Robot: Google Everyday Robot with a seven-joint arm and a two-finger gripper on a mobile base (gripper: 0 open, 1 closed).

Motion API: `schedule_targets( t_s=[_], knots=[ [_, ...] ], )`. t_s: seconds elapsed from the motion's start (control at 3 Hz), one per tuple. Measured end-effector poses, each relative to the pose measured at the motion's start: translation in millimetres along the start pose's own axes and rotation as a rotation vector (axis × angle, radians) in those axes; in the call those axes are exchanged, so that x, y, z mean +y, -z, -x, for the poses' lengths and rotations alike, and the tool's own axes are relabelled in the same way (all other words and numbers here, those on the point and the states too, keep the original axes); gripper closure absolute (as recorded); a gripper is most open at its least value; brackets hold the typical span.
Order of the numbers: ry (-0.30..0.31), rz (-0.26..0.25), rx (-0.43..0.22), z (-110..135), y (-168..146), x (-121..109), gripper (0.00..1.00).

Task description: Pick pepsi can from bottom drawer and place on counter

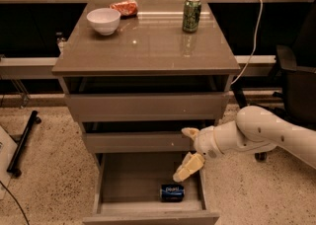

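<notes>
The pepsi can (172, 192) lies on its side near the front of the open bottom drawer (123, 179), right of its middle. My gripper (186, 151) hangs over the drawer's right part, above and slightly right of the can, apart from it. Its two cream fingers are spread, one (190, 132) by the middle drawer front, the other (188, 167) pointing down toward the can; it holds nothing. The counter (148, 41) is the glossy grey-brown cabinet top.
On the counter stand a white bowl (103, 20), a red-orange snack bag (124, 7) behind it and a green can (191, 15) at the back right. The two upper drawers are slightly ajar. A black chair (296, 86) stands at right, a black stand leg (22, 142) at left.
</notes>
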State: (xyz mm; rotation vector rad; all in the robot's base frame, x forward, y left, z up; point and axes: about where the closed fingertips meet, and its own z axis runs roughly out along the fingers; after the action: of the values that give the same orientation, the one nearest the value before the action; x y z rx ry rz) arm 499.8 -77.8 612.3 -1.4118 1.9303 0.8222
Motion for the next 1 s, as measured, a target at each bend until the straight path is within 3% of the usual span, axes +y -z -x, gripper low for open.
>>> schedule_targets(
  t_s=[0.67,1.0],
  knots=[
    [-0.11,-0.118,0.031,-44,-40,-34,0.0],
    [-0.132,-0.171,0.053,-75,-65,-52,0.0]
  ],
)
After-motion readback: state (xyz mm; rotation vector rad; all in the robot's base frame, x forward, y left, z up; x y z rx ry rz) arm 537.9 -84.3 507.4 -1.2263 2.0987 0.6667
